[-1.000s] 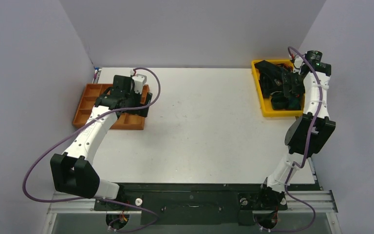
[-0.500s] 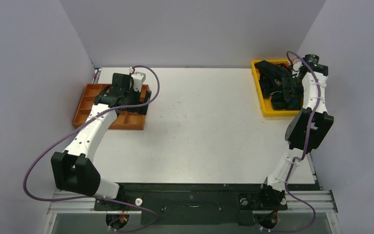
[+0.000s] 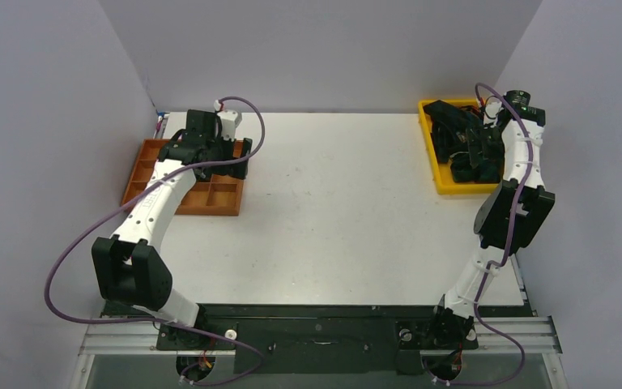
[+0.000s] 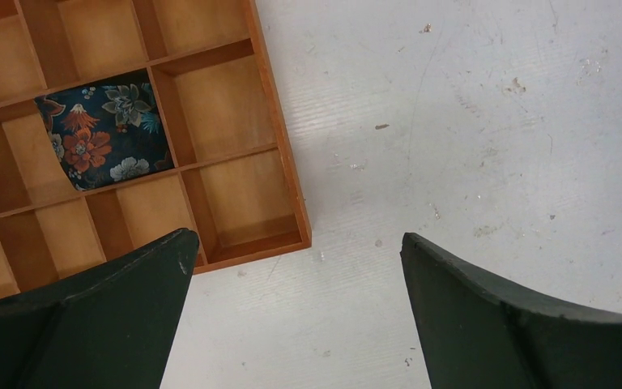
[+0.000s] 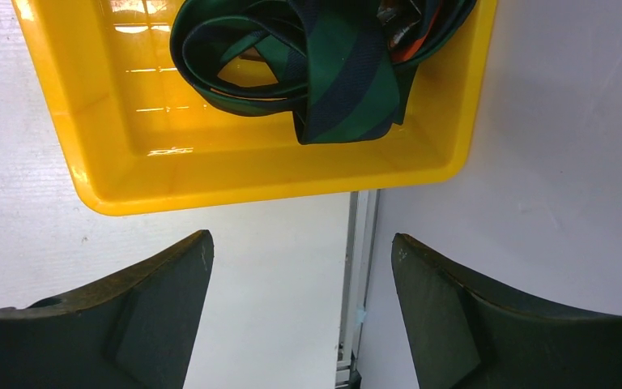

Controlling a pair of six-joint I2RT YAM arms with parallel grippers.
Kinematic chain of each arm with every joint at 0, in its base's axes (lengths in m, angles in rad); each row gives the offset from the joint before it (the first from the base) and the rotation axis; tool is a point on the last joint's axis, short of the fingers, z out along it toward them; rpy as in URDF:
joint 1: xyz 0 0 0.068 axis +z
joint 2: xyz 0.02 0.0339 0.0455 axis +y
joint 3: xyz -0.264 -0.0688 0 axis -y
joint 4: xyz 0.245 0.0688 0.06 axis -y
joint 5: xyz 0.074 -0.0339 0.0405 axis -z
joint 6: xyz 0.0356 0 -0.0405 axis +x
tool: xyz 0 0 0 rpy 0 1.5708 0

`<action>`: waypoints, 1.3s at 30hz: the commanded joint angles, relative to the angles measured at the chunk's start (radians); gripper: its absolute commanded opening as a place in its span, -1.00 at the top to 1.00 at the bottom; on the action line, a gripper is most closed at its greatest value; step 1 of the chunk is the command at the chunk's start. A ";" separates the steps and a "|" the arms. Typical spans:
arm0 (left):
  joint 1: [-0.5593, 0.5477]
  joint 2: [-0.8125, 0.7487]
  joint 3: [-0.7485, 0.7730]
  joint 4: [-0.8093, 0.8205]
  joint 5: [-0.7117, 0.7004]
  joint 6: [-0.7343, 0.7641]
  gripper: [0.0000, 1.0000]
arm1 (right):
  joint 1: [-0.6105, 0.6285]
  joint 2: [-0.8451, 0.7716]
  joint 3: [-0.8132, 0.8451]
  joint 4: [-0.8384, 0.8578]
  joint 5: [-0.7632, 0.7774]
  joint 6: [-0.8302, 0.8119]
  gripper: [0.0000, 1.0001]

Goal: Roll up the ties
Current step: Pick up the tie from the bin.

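Left jaws shifted farther back over orange tray (image 3: pixel 210 198).

Left tool (image 4: pixel 296 239) and right tool (image 5: pixel 301 237) — both agape

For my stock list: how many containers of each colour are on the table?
Orange tray: 1
Yellow bin: 1
Total: 2
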 commanded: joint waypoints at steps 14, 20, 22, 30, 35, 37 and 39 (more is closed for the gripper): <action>0.032 0.028 0.082 -0.063 -0.011 0.008 -0.93 | -0.008 0.183 0.075 0.149 0.119 -0.071 -0.50; 0.037 0.035 0.092 -0.098 -0.027 0.020 -0.93 | -0.007 0.274 0.111 0.162 0.063 -0.057 -0.34; 0.038 0.037 0.094 -0.105 -0.029 0.023 -0.93 | -0.007 0.295 0.119 0.162 0.034 -0.055 -0.12; 0.047 0.035 0.095 -0.092 -0.026 0.031 -0.93 | -0.007 0.163 0.048 0.162 -0.067 -0.095 1.00; 0.050 0.042 0.093 -0.051 0.005 0.019 -0.93 | -0.004 -0.060 -0.029 0.157 -0.219 -0.101 1.00; 0.050 0.052 0.097 -0.037 0.018 0.012 -0.93 | 0.010 -0.133 -0.043 0.142 -0.286 -0.096 1.00; 0.050 0.063 0.106 -0.025 0.027 0.006 -0.93 | 0.036 -0.195 -0.050 0.122 -0.340 -0.086 1.00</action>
